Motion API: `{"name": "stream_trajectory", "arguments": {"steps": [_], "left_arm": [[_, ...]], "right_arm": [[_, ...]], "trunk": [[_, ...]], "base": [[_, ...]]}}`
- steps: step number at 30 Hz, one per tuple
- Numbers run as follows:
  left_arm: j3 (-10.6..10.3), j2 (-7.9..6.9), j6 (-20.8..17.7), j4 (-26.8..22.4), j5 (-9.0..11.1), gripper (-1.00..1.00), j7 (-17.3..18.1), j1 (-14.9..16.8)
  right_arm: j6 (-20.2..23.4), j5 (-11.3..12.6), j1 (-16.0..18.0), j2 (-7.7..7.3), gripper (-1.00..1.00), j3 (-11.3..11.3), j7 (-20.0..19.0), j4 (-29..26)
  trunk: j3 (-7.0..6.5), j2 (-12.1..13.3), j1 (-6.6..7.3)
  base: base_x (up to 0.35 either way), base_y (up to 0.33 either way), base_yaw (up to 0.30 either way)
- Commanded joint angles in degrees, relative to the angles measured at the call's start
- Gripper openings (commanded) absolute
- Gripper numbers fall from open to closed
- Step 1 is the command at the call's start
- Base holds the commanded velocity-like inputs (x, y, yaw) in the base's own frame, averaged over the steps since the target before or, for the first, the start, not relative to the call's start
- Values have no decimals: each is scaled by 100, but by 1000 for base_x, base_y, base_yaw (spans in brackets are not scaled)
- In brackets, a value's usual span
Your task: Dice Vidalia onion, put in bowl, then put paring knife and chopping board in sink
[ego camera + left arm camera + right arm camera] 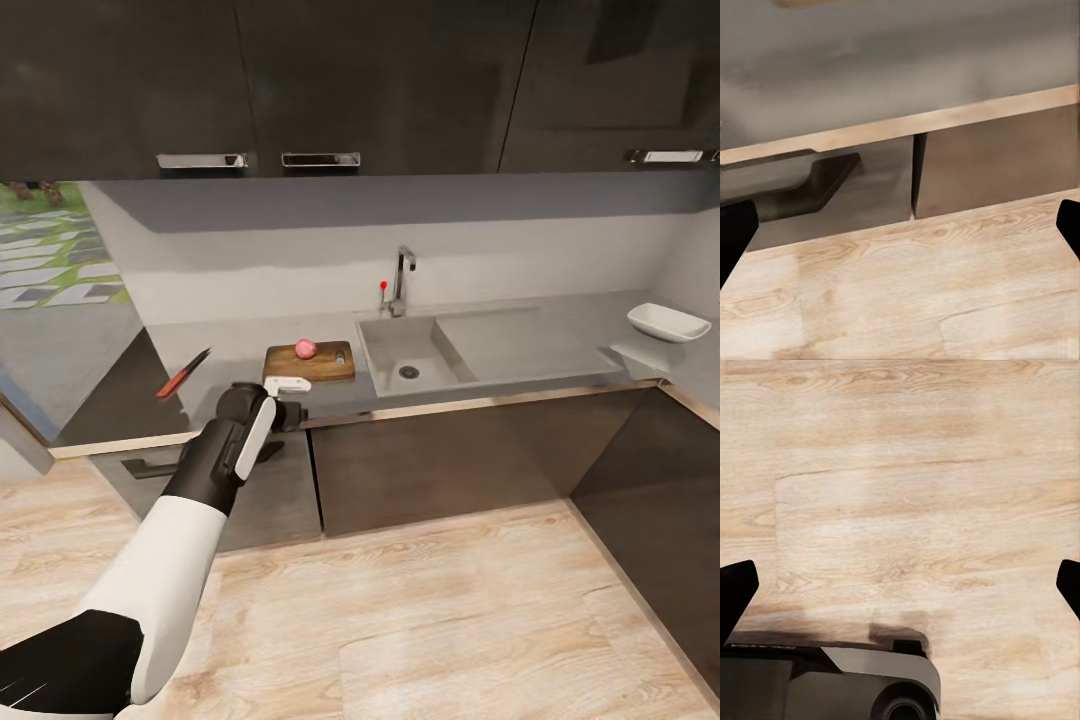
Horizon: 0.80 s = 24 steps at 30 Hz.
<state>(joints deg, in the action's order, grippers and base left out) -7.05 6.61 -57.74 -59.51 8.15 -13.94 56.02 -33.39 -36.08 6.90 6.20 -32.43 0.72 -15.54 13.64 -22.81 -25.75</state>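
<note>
Head view: the onion point(306, 348) lies on the board point(310, 362), left of the sink point(410, 352). The knife point(184, 373) lies at the tabletop's point(240, 345) front left edge, its long axis diagonal, just left of the left jaws point(292, 384); their opening I cannot tell here. The bowl point(667, 322) stands far right.

Left wrist view: jaws wide open, holding nothing, over floor point(907, 300).

Right wrist view: jaws wide open, empty. No writing is readable.

Head camera overlooks the countertop point(560, 385); wrist cameras seemingly face the floor point(915, 495).
</note>
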Motion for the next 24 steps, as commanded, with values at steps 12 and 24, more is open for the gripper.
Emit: {"name": "stream_trajectory", "arguments": {"steps": [12, 24], "left_arm": [[-7, -24, -34, -1421, 64, 100, -57, -31], [-7, -38, -35, -1502, 64, 100, -57, -260]], "right_arm": [[-18, -60, 4, -4, 100, -44, 7, -2], [-18, -64, 4, -4, 100, -52, 7, -2]], "trunk": [[11, -11, -3], [11, -11, -3]], "base": [[0, 0, 0], [0, 0, 0]]}}
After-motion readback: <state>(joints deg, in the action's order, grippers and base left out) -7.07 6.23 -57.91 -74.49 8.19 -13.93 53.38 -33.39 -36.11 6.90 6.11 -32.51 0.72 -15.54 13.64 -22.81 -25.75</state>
